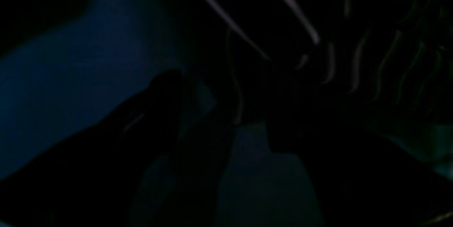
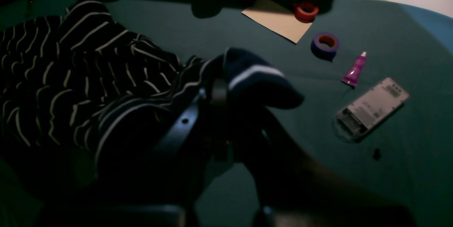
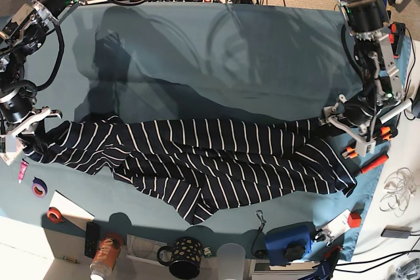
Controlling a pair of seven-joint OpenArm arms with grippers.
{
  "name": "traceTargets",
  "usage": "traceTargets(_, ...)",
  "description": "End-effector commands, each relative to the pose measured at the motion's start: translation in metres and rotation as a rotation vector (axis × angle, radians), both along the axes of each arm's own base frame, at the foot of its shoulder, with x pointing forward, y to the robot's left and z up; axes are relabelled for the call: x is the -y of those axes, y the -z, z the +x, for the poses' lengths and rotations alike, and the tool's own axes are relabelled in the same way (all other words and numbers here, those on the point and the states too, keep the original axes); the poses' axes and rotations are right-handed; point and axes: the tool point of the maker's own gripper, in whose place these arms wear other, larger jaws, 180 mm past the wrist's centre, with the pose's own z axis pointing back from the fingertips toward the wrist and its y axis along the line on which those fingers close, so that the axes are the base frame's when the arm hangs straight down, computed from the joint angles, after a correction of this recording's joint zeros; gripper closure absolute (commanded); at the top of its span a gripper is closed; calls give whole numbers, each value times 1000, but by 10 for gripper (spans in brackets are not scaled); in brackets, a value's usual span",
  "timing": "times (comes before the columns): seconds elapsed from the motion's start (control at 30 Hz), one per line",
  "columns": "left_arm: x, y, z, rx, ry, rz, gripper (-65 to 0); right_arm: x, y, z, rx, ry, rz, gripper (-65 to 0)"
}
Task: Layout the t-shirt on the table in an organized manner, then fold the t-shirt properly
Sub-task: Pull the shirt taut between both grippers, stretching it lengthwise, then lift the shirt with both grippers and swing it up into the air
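Lower centre of the right wrist view: right gripper clamped on a bunched t-shirt edge. Mid-frame in the base view: striped shirt stretched across the teal table. Centre right of the same view: left gripper spread wide at the shirt's other end.

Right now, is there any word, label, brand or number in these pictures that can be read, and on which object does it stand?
No text can be read in any view.
Flat grey device: printed label, too blurred to read.
Purple tube: no legible print.
Can at the table edge: markings too small to read.
T-shirt: only white stripes, no label visible.
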Motion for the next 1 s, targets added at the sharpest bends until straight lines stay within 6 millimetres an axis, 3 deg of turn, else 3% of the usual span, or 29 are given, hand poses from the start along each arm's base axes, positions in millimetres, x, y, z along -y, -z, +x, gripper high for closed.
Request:
traceTargets(0.0,-1,7,-5,-51,21,14,-367,2,-18,4,54,-6,-19,0)
traceTargets(0.2,12,35,-17,-145,22,-48,-367,2,-19,4,55,-8,-18,0)
traceTargets(0.33,42,34,-20,-138,88,-128,-367,2,-19,4,57,-9,-17,0)
traceTargets(0.47,58,35,-21,-142,99,-161,-364,2,-19,4,57,-9,-17,0)
traceTargets(0.57,61,35,-21,-143,101,-165,-267,2,-19,4,56,-8,-18,0)
traceTargets(0.7,58,34,-19,-144,84,-168,0,2,-20,4,63,-10,-17,0)
traceTargets(0.87,44,27,-15,-118,41,-178,0,1,-24,6,88,-12,-15,0)
traceTargets(0.97,41,5,-12,-59,40,-265,0,1,-24,6,89,-13,-15,0)
